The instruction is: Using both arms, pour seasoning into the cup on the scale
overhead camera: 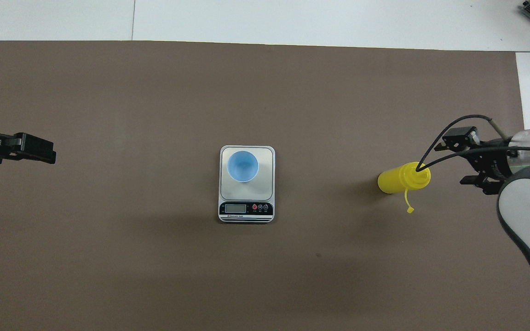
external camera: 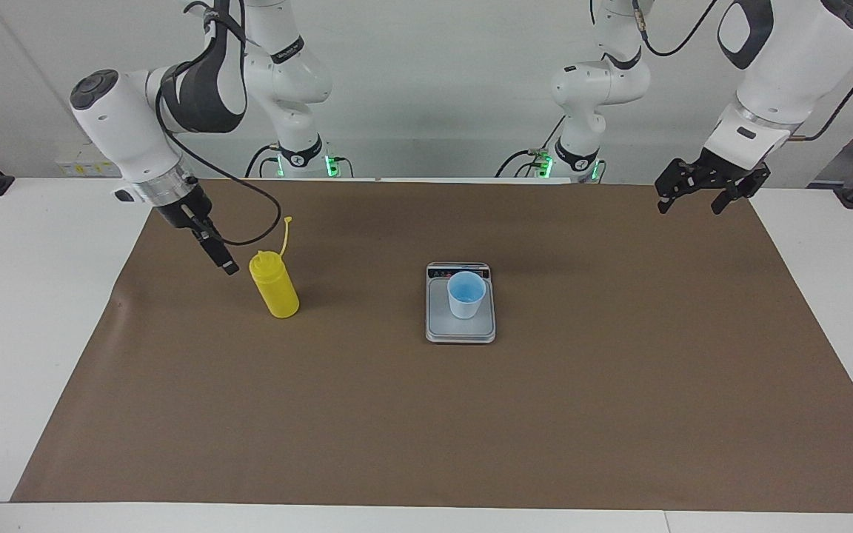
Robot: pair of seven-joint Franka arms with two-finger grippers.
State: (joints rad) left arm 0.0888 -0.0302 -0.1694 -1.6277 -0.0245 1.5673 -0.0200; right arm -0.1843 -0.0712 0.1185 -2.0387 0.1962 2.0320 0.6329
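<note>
The yellow seasoning bottle stands upright on the brown mat toward the right arm's end of the table, its cap strap sticking up. It also shows in the overhead view. My right gripper hangs beside the bottle's top, close to it and not touching, fingers apart; the overhead view shows it too. The light-blue cup stands on the silver scale at mid-table; both show in the overhead view, cup and scale. My left gripper waits open over the mat's edge at the left arm's end.
A brown mat covers most of the white table. The right gripper's black cable loops over the bottle's top in the overhead view. The scale's display strip faces the robots.
</note>
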